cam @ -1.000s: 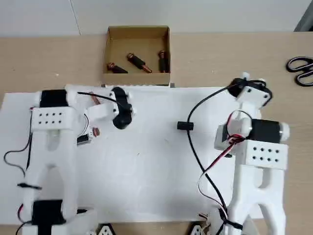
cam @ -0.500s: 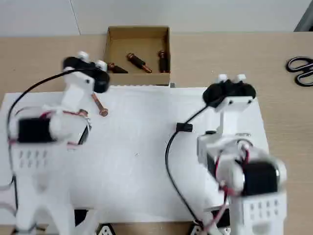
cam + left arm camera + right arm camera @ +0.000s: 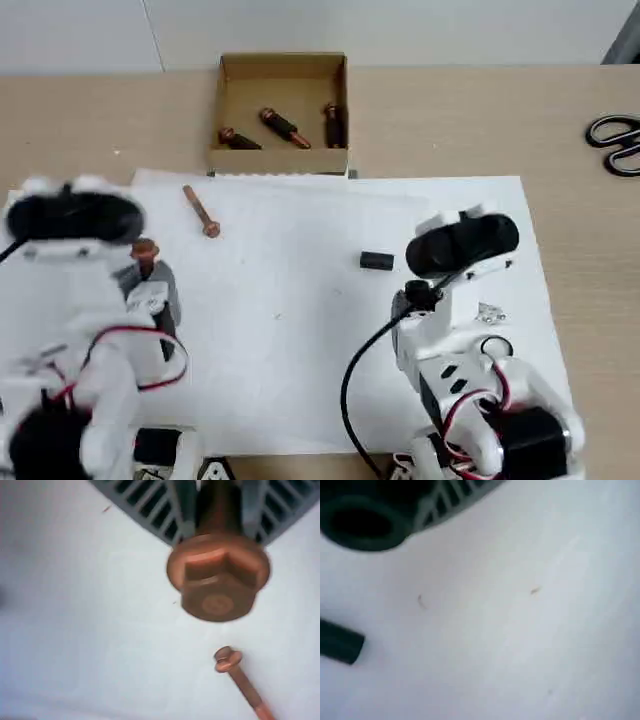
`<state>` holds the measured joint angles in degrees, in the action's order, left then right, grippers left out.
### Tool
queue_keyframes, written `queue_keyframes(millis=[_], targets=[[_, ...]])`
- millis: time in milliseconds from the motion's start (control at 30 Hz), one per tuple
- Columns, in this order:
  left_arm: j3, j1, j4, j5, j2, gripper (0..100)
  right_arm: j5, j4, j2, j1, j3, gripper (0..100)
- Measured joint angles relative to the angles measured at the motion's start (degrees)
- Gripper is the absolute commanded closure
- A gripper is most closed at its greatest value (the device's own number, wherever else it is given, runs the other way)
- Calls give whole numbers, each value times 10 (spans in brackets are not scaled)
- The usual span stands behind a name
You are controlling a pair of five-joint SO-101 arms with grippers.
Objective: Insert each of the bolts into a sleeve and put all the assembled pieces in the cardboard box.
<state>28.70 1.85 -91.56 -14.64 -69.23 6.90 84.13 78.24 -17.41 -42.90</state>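
My left gripper is shut on a copper bolt over the left of the white sheet; in the left wrist view its hex head pokes out between the grey fingers. A second bolt lies loose on the sheet beyond it. My right gripper is shut on a black sleeve, hollow end showing. Another black sleeve lies on the sheet to its left. The cardboard box at the back holds three assembled pieces.
The white sheet covers the table's near half. Scissors lie at the far right on bare wood. A small silvery part shows on the right arm. Cables trail from both arms near the front edge.
Both arms have drawn back from the far side of the sheet toward the near edge and risen. The left arm now carries a bolt; the loose bolt and loose sleeve stayed put.
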Motion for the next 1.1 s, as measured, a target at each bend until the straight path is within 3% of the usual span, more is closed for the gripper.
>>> queue_keyframes(millis=[133, 300, 633, 800, 1100], targets=[[83, -1, 34, -106, -84, 994, 0, -51, 76, -44, -89, 995], [159, -3, 81, -165, -164, 994, 0, -76, 164, -164, -179, 996], [230, -7, 115, -196, -203, 994, 0, -91, 232, -284, -269, 996], [253, -81, 177, -196, -201, 994, 0, -144, 232, -331, -293, 996], [331, -215, 358, -196, -201, 994, -33, -215, 232, -336, -338, 996]])
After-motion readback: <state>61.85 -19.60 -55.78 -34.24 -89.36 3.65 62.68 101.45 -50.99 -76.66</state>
